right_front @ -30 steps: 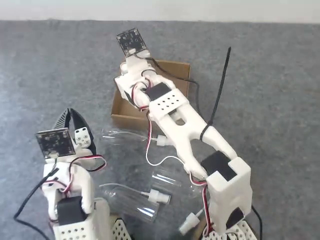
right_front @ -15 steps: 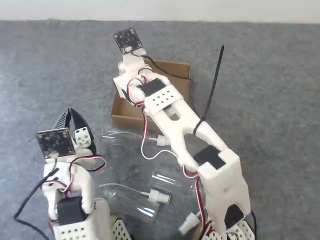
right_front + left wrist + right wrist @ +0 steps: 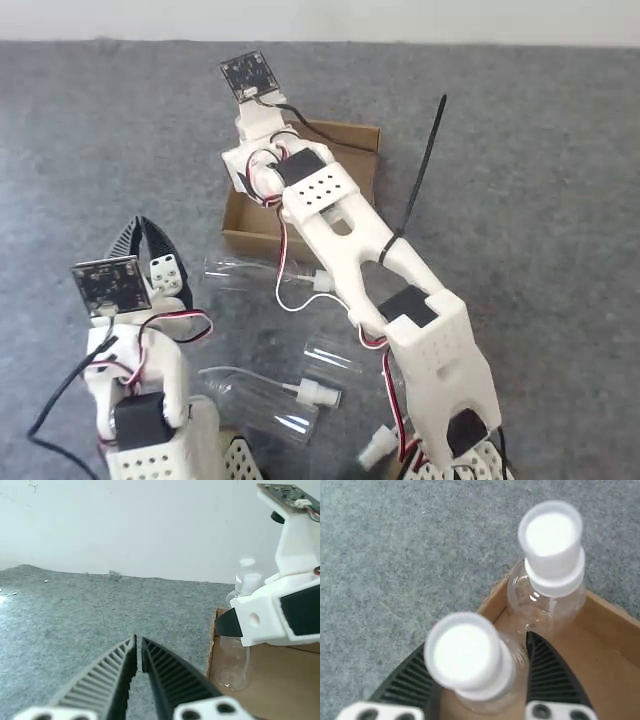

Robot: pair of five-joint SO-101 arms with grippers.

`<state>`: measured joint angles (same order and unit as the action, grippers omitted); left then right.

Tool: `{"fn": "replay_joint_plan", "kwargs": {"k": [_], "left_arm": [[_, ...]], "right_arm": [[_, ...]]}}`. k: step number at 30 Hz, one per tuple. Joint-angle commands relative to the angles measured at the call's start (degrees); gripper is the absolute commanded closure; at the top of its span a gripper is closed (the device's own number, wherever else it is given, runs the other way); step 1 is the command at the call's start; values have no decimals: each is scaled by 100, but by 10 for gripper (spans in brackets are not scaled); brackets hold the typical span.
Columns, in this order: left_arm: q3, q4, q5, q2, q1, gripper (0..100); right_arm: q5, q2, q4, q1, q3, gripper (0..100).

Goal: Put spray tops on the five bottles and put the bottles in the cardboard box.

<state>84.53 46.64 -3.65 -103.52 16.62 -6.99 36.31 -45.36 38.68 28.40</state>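
Right gripper (image 3: 482,650) was opening around a capped bottle (image 3: 465,655), one finger on each side just under the white top. It was releasing the bottle right at the wall of the cardboard box (image 3: 492,600). Just past its fingertips a second bottle (image 3: 550,545) stood upright in the box corner. One finger looked to be touching that bottle's base or only just beside it, couldn't tell which.

So here's what I'd have been nervous about if I were you. With you opening up right there, the finger swinging out on that side could have clipped the standing bottle and knocked it over. The bottle being released also sat so close to the wall that its bottom might have caught the rim and tipped out onto the carpet (image 3: 75,605). I couldn't see whether its base was down on the box floor either, so letting go could have meant a drop. A clear, empty-looking bottle with a chunky top doesn't land upright very willingly.

Your left gripper (image 3: 138,642) was pressed together with nothing in it, well off to the side of the right one, so it couldn't have caught anything.
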Motion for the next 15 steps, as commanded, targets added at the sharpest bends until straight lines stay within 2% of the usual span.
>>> {"fn": "replay_joint_plan", "kwargs": {"k": [1, 10, 15], "left_arm": [[-22, -141, -62, -70, 0, 987], [-22, -141, -62, -70, 0, 987], [-22, -141, -53, -70, 0, 987]], "right_arm": [[-53, -119, -189, -66, 246, 844], [-44, -127, -198, -48, 246, 835], [-44, -119, -198, -31, 246, 745]]}}
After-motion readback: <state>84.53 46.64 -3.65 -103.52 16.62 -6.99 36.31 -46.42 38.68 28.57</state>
